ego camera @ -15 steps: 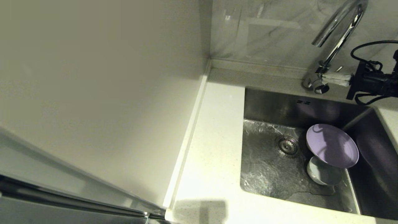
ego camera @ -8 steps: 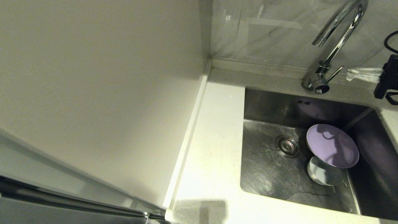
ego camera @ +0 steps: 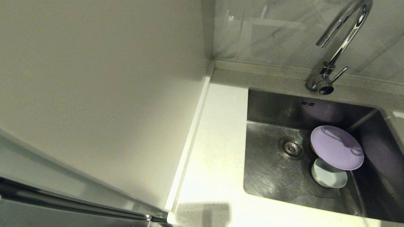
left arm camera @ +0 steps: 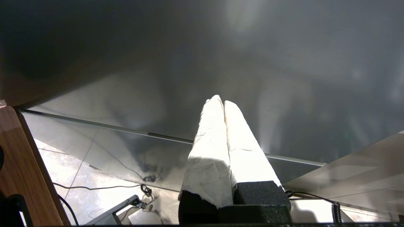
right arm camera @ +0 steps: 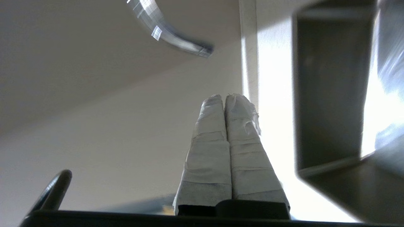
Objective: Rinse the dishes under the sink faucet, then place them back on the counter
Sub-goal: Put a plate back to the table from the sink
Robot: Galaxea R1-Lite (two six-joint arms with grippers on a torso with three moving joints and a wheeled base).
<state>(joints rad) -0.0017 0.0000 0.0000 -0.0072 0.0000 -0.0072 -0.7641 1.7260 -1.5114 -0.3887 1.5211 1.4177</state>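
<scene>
The rectangular stainless steel sink (ego camera: pixel 271 176) is set into the smooth white speckled stone table (ego camera: pixel 214 151), and its floor looks wet, though glare makes that hard to judge. On the right side of the basin, beside the round drain strainer (ego camera: pixel 291 147), the round lilac plate (ego camera: pixel 336 147) lies tilted, its lower edge resting over the small pale blue-white bowl (ego camera: pixel 328 178). The tall chrome gooseneck faucet (ego camera: pixel 342 34) rises from the back rim, its thin lever (ego camera: pixel 338 75) sticking out sideways at the base. Neither arm shows in the head view. The right claw (right arm camera: pixel 225 96), wrapped in white tape, has its fingers pressed together on nothing, with the sink's edge close by. The left claw (left arm camera: pixel 220 100), also pressed together and empty, is parked low, facing a dark glossy panel (left arm camera: pixel 202 63) above a shiny tiled floor (left arm camera: pixel 104 176)
</scene>
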